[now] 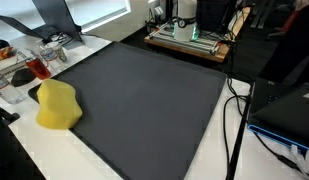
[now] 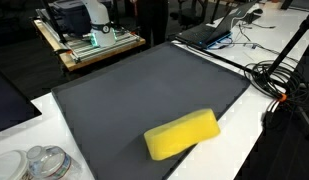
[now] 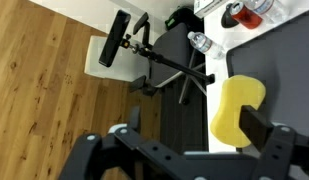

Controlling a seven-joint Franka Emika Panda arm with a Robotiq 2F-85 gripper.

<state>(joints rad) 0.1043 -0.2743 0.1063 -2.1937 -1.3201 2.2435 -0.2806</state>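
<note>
My gripper shows only in the wrist view, at the bottom of the picture. Its fingers are spread wide with nothing between them. The yellow sponge is on the right there, just beyond one finger; I cannot tell whether they touch.

In both exterior views only the base of my arm is in sight, and the sponge is in the air, tilted, at the edge of the dark mat on the white table.

The wrist view shows the wooden floor, a black stand and a water bottle; its label is too small to read. Only the exterior views show my arm's base with green lights at the far side. An exterior view also shows a laptop, cables on the right and containers near left.
</note>
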